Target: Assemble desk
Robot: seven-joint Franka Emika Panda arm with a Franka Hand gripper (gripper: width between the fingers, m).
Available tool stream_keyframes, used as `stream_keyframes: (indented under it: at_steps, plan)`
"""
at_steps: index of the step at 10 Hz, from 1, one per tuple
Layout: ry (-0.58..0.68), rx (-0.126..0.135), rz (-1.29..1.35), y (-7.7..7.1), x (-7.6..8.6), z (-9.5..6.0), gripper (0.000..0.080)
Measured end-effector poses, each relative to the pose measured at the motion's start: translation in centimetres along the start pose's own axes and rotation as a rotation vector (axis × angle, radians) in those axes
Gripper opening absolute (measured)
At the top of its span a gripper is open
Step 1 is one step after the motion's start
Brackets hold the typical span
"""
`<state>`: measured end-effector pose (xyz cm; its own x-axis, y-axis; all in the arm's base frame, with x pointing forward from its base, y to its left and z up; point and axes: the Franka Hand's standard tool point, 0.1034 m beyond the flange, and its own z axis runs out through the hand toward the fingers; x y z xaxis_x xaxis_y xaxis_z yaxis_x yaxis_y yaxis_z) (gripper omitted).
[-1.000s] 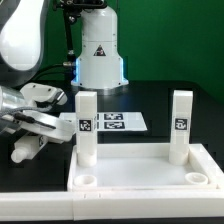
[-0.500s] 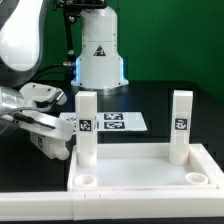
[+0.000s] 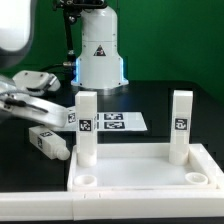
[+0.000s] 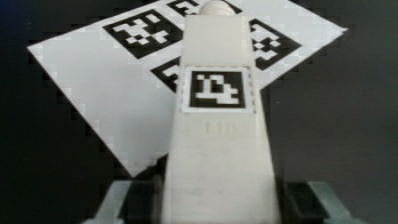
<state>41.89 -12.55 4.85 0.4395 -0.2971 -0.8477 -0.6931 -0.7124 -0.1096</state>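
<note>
Claw (image 4: 210,204): pinches one loose leg (image 4: 214,120) between both fingers, holds it tilted low by the table (image 3: 25,185) at the exterior view's left; contact with table not sure. Beyond leg's tip, the marker board (image 4: 80,90). More to right, desk panel (image 3: 140,184) flat on table, first upright leg (image 3: 87,125) and second upright leg (image 3: 181,122) at its rear corners.

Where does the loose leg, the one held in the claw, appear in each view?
Exterior view: loose leg at the exterior view's left, hidden behind the hand.
Wrist view: loose leg fills the centre, tag facing the camera.
Shared landmark: the marker board.
</note>
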Motion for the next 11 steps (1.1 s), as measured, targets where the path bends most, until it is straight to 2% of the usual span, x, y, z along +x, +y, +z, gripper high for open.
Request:
stream_keyframes:
  at_steps: [1,2,3,5,6,7,8,9,11]
  plan:
    - [-0.01,0.009,-0.016,-0.7,-1.4,-1.2,0.0284]
    - [0.01,0.013,-0.03,-1.4,-2.1,-2.5,0.0284]
    - [0.109,0.01,-0.039,-1.6,-1.1,-3.0,0.0284]
    - [0.261,0.013,-0.09,-1.2,-0.8,-3.2,0.0285]
    - [0.293,0.023,-0.117,-1.6,-1.8,-5.1,0.0285]
    - [0.375,0.022,-0.177,-2.7,-2.6,-7.7,0.0285]
    - [0.436,0.0,-0.232,-4.3,-3.6,-9.8,0.0285]
    - [0.498,-0.008,-0.259,-5.7,-3.7,-10.5,0.0285]
    - [0.674,-0.002,-0.256,-5.5,-3.2,-10.7,0.0285]
